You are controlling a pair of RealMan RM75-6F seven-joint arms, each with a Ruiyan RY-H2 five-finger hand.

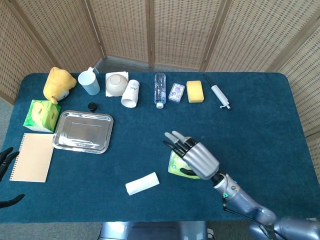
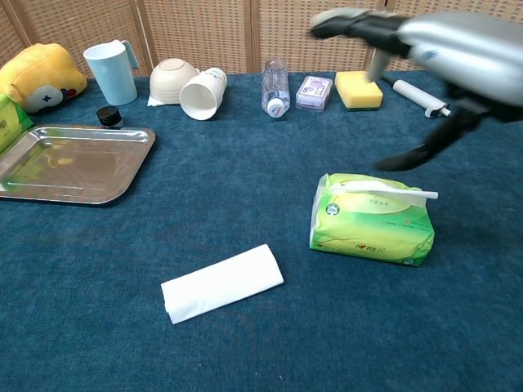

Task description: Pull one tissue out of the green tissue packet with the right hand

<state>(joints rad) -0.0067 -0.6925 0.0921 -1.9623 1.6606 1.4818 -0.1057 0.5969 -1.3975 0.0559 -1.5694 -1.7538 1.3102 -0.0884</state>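
Observation:
The green tissue packet [image 2: 372,218] lies flat on the blue cloth, a white tissue edge sticking out of its top slot; in the head view the green tissue packet [image 1: 176,167] is partly covered by my right hand [image 1: 193,155]. A folded white tissue [image 2: 222,282] lies loose on the cloth to the packet's left, the same tissue [image 1: 142,183] near the table's front. My right hand [image 2: 425,49] hovers above and right of the packet, fingers spread, holding nothing. Of my left hand [image 1: 6,160] only dark fingertips show at the left edge, off the table.
A steel tray [image 1: 83,131], a notebook [image 1: 33,156] and a green tissue box [image 1: 42,115] sit at the left. Along the back stand a yellow plush [image 1: 59,84], blue cup [image 1: 90,81], bowl [image 1: 117,84], paper cup [image 1: 131,93], bottle [image 1: 159,89], sponge [image 1: 195,91] and syringe [image 1: 219,95].

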